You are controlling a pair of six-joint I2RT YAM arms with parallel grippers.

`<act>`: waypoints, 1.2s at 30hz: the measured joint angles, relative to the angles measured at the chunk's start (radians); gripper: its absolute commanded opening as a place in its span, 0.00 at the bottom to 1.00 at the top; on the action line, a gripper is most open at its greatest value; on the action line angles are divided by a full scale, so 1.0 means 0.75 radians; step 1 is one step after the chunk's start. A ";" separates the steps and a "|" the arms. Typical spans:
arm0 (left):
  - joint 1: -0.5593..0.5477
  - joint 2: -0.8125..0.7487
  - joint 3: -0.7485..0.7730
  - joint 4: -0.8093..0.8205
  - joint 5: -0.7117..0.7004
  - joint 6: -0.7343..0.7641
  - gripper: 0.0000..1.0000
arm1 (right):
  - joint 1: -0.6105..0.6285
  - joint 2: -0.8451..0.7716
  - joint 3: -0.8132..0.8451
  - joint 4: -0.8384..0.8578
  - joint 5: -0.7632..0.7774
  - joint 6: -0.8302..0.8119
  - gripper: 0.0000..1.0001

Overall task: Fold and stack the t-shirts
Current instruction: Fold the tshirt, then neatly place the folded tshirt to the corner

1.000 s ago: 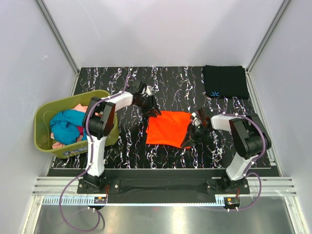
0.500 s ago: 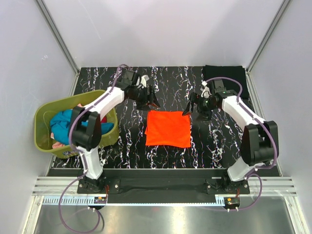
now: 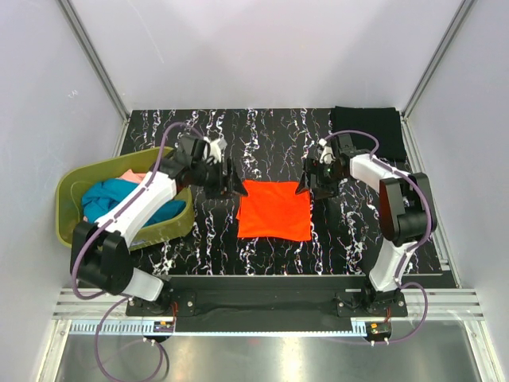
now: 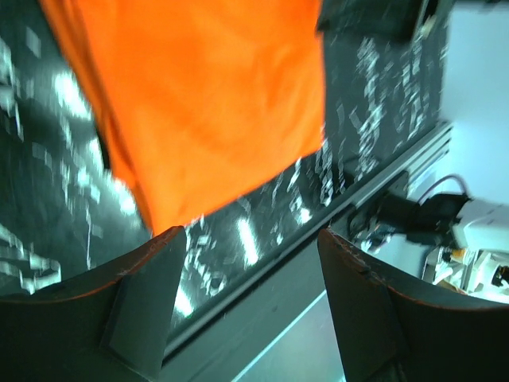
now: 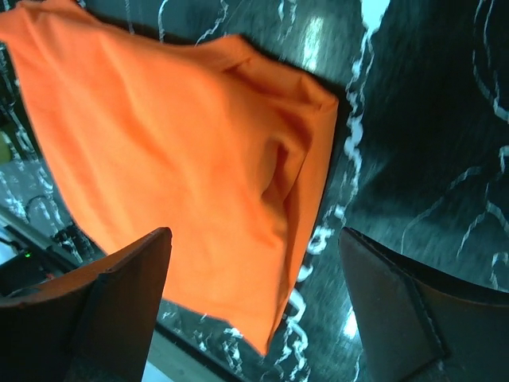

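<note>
A bright orange t-shirt (image 3: 274,209) lies flat in a folded rectangle at the middle of the black marbled table (image 3: 270,131). My left gripper (image 3: 228,182) hovers open just off its far left corner, nothing between the fingers. My right gripper (image 3: 308,185) stands open at the far right corner. The left wrist view shows the orange t-shirt (image 4: 207,95) ahead of the empty left gripper (image 4: 250,306). In the right wrist view the orange t-shirt (image 5: 183,159) lies under the spread right gripper (image 5: 254,306), with no grip on it. A folded black t-shirt (image 3: 367,131) lies at the back right.
An olive-green basket (image 3: 67,181) sits at the left table edge, holding a teal t-shirt (image 3: 107,200) and some pink cloth (image 3: 131,173). The left arm reaches over the basket's right rim. Grey walls close in the table on three sides.
The right gripper let go of the orange shirt's near right part and opened, then moved to its far right corner. The left gripper opened wider and drew back leftward. The shirt now lies flat.
</note>
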 measured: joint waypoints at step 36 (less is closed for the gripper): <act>0.000 -0.370 -0.310 -0.071 -0.074 -0.057 0.75 | 0.008 0.238 0.519 -0.190 0.261 -0.181 0.00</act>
